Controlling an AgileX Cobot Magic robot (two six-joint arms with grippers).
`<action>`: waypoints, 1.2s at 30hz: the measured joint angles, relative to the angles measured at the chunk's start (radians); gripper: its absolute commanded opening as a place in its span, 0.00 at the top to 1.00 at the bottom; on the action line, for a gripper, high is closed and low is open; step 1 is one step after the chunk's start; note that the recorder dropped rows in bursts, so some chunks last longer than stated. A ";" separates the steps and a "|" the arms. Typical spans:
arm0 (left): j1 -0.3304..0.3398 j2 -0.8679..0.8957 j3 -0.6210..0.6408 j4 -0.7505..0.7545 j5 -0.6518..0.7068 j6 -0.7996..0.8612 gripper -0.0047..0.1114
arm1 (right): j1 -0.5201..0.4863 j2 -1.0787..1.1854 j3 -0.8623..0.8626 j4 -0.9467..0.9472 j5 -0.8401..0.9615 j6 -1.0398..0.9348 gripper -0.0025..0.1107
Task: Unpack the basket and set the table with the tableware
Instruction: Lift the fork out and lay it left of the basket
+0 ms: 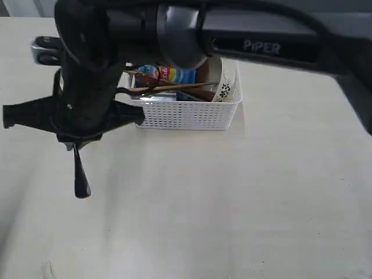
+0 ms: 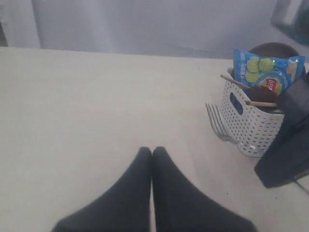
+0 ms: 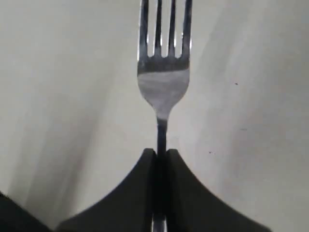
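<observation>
Right gripper (image 3: pixel 161 155) reaches across, pinching fork (image 3: pixel 163 89) handle; left gripper (image 2: pixel 151 153) closed, empty

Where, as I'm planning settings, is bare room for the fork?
In the exterior view, the table is bare in front of the basket and to its right. It's crowded inside the basket and at its left, where the right gripper holds the fork.

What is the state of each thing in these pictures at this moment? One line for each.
right gripper, shut on the fork
fork, held by its handle, out of the basket
left gripper, shut, empty
basket, upright on the table, not yet emptied
chip bag, standing in the basket
chopsticks, lying across the basket's contents
bowl, on edge at one end of the basket
</observation>
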 measured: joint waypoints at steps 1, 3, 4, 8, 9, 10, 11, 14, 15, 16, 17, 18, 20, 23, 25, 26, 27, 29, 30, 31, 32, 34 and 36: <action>0.000 0.000 0.000 0.000 0.000 0.000 0.96 | 0.000 0.024 0.032 0.000 -0.026 0.060 0.98; 0.000 0.000 0.000 0.000 0.000 0.000 0.96 | 0.006 0.060 0.064 -0.021 -0.083 0.130 0.98; 0.000 0.000 0.000 0.000 0.000 0.000 0.96 | 0.015 0.074 0.069 -0.052 -0.105 0.185 0.98; 0.000 0.000 0.000 0.000 0.000 0.000 0.96 | 0.055 0.105 0.070 -0.250 -0.139 0.439 0.98; 0.000 0.000 0.000 0.000 0.000 0.000 0.96 | 0.060 0.109 0.070 -0.289 -0.137 0.477 0.98; 0.000 0.000 0.000 0.000 0.000 0.000 0.96 | 0.064 0.113 0.071 -0.318 -0.132 0.513 0.98; 0.000 0.000 0.000 0.000 0.000 0.000 0.96 | 0.064 0.115 0.071 -0.342 -0.124 0.538 0.98; 0.000 0.000 0.000 0.000 0.000 0.000 0.96 | 0.066 0.119 0.071 -0.393 -0.104 0.577 0.98; 0.000 0.000 0.000 0.000 0.000 0.000 0.96 | 0.066 0.119 0.071 -0.404 -0.100 0.585 0.98; 0.000 0.000 0.000 0.000 0.000 0.000 0.96 | 0.066 0.119 0.071 -0.417 -0.098 0.593 0.98; 0.000 0.000 0.000 0.000 0.000 0.000 0.96 | 0.066 0.119 0.071 -0.430 -0.096 0.603 0.98; 0.000 0.000 0.000 0.000 0.000 0.000 0.96 | 0.066 0.119 0.071 -0.442 -0.094 0.610 0.98; 0.000 0.000 0.000 0.000 0.000 0.000 0.96 | 0.066 0.122 0.071 -0.457 -0.094 0.624 0.98; 0.000 0.000 0.000 0.000 0.000 0.000 0.96 | 0.066 0.133 0.071 -0.467 -0.094 0.633 0.98; 0.000 0.000 0.000 0.000 0.000 0.000 0.96 | 0.066 0.143 0.071 -0.471 -0.094 0.635 0.98; 0.000 0.000 0.000 0.000 0.000 0.000 0.96 | 0.066 0.151 0.071 -0.471 -0.094 0.635 0.98; 0.000 0.000 0.000 0.000 0.000 0.000 0.96 | 0.066 0.155 0.071 -0.471 -0.094 0.635 0.98; 0.000 0.000 0.000 0.000 0.000 0.000 0.96 | 0.066 0.162 0.071 -0.476 -0.092 0.635 0.98; 0.000 0.000 0.000 0.000 0.000 0.000 0.96 | 0.066 0.162 0.071 -0.478 -0.092 0.636 0.98; 0.000 0.000 0.000 0.000 0.000 0.000 0.96 | 0.066 0.162 0.071 -0.478 -0.094 0.637 0.98; 0.000 0.000 0.000 0.000 0.000 0.000 0.96 | 0.066 0.162 0.071 -0.478 -0.093 0.637 0.98; 0.000 0.000 0.000 0.000 0.000 0.000 0.96 | 0.066 0.162 0.071 -0.478 -0.099 0.637 0.95; 0.000 0.000 0.000 0.000 0.000 0.000 0.96 | 0.066 0.162 0.071 -0.478 -0.106 0.637 0.87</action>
